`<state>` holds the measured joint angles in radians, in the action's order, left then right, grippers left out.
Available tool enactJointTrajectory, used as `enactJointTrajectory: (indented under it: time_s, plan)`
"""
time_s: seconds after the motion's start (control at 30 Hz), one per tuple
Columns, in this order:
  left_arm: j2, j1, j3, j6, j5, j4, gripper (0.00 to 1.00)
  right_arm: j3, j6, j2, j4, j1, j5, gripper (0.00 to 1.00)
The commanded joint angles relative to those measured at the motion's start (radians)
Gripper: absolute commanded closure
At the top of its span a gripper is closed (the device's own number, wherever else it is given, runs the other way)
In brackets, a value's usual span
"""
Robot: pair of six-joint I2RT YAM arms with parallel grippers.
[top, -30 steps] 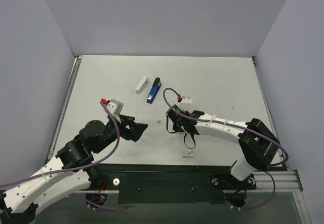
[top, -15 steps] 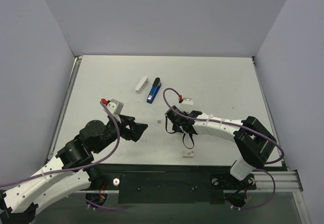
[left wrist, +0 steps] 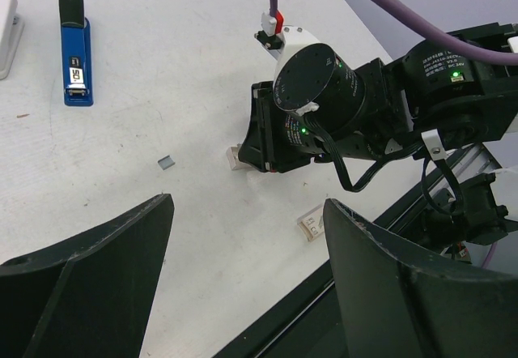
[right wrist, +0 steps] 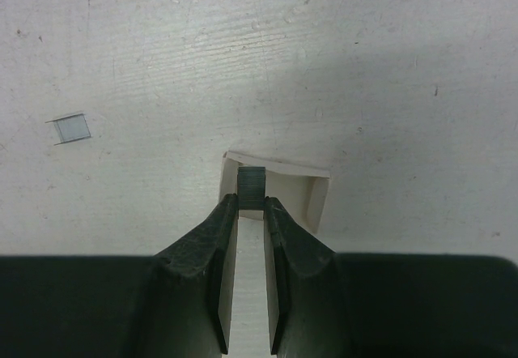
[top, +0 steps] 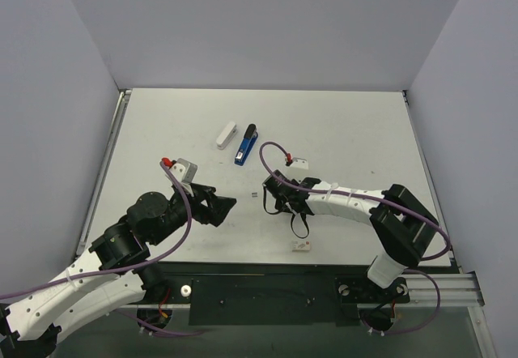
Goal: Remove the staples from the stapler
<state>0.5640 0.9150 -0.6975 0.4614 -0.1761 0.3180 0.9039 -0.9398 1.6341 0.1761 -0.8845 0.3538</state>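
Pinching staple strip [right wrist: 252, 185] over white box [right wrist: 317, 193], right gripper [right wrist: 251, 203] clamped; stray bit [right wrist: 69, 128] ten o'clock; left gripper [left wrist: 248, 204] agape; staples seemingly out, drop-off remains.

There are two staplers: one white stapler [top: 227, 135] and one blue stapler [top: 246, 145]. Both lie on the single table [top: 348, 131].

Two pieces of staples are visible. One is a loose staple bit [right wrist: 69, 128] on the surface. The other is a short staple strip [right wrist: 252, 186] at the tips of the right gripper [right wrist: 251, 204].

There are two small pale boxes: one open tray [right wrist: 317, 196] under that strip, and one printed box [top: 301, 246] near the table's near edge.

There are two arms, each with one gripper, so the left gripper [left wrist: 247, 204] makes two. Each gripper has two fingers, four in all.

Two purple cables show, one on the left arm [top: 184, 212] and one on the right [top: 271, 149].
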Motion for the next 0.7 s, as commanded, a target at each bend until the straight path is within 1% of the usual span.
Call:
enactJointTrajectory:
  time_s: [0.0,0.4,0.67]
  plan:
    - [-0.006,0.002,-0.022,-0.006,-0.002,-0.008,0.15,0.000,-0.017,0.007,0.019,-0.002,0.040,0.91]
    - [-0.006,0.002,-0.019,-0.004,-0.003,-0.008,0.15,0.009,-0.025,0.007,0.031,-0.013,0.045,0.79]
    - [-0.004,0.002,-0.022,-0.006,-0.003,-0.010,0.15,0.029,-0.022,-0.008,0.054,-0.036,0.066,0.77]
